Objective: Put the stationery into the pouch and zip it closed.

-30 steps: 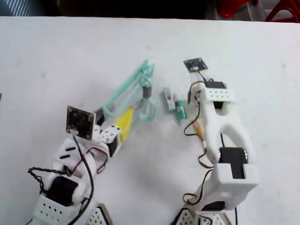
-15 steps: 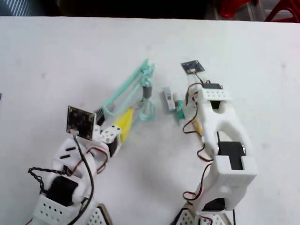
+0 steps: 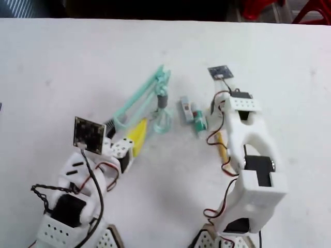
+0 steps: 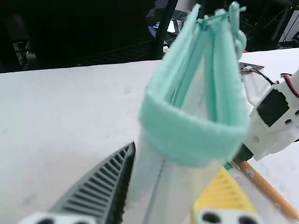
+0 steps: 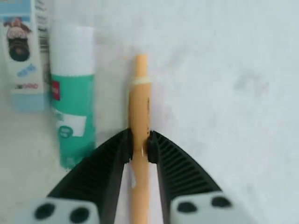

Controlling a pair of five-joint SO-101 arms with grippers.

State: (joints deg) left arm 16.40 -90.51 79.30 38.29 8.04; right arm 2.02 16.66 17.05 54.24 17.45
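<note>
On the left, the left claw [image 3: 129, 138] sits low on the white table [image 3: 62, 62]. Its grey finger [image 4: 105, 186] and its yellow finger [image 4: 222, 196] press on the two sides of the pouch [image 4: 196, 121], so this claw is gripping the pouch by one end. The pouch [image 3: 145, 101] is mint green with see-through sides. It stands up off the table and points up and away from the claw at a slant. A small grey bit shows near its far end, by the zip. I cannot tell if the pouch is open, and I cannot tell if anything is inside it. Just to the right of the pouch, three things lie on the bare table. First is a little white and blue box [image 3: 185, 109]. Right beside it is a green glue stick [image 3: 198, 119] with a white cap. Next is an orange pencil [image 3: 223, 150], which lies close by the glue stick [image 5: 72, 107] but does not touch it. The little white and blue box [image 5: 23, 51] is on the far side of the glue stick from the pencil. The right claw [image 5: 139, 140] is closed on the orange pencil [image 5: 139, 93], with one black finger on each side of it. The pencil lies flat on the table under the white right arm.
</note>
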